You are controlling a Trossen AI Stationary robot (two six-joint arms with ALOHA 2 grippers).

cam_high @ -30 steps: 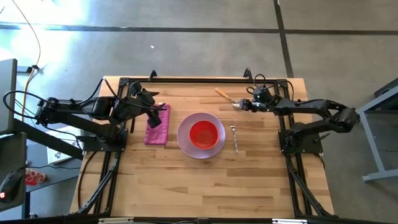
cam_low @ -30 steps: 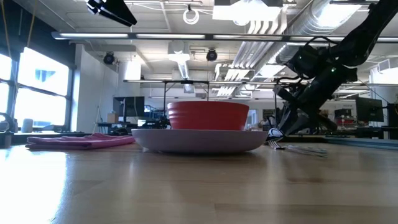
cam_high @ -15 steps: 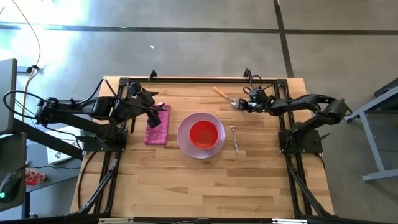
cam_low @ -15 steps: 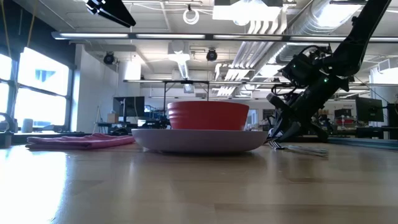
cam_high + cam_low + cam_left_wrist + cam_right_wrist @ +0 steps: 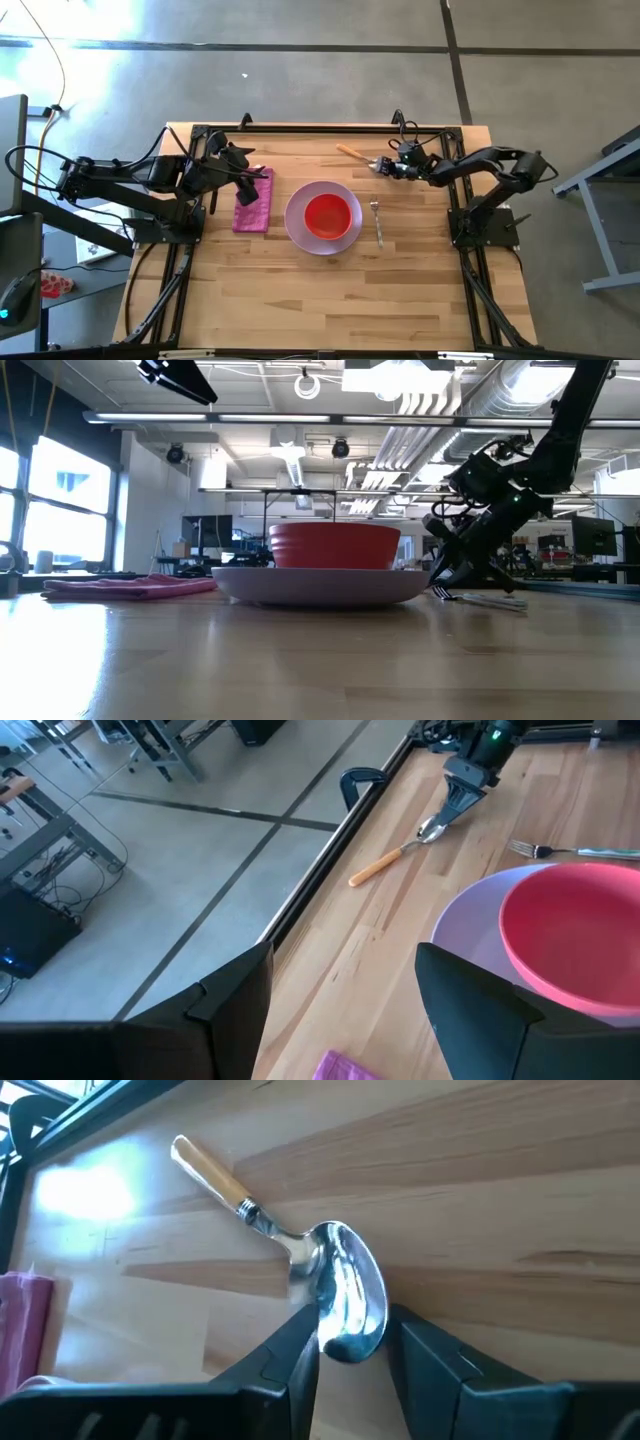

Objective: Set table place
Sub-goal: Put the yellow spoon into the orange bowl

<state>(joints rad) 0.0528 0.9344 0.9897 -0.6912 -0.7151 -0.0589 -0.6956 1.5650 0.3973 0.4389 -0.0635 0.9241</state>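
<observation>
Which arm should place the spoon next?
Right. The right gripper already has its fingers around the spoon bowl at the far edge, near the fork. The left gripper hovers over the napkin.

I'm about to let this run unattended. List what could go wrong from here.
1. The right pincer pinches only the tip of the spoon bowl, a slick curved spot; it could slip out or swing when lifted.
2. The fork lies just right of the plate, so placing the spoon there could knock it.

Right pincer (image 5: 381, 167) and spoon (image 5: 358, 157), now farther toward table's (image 5: 300, 300) middle.
</observation>
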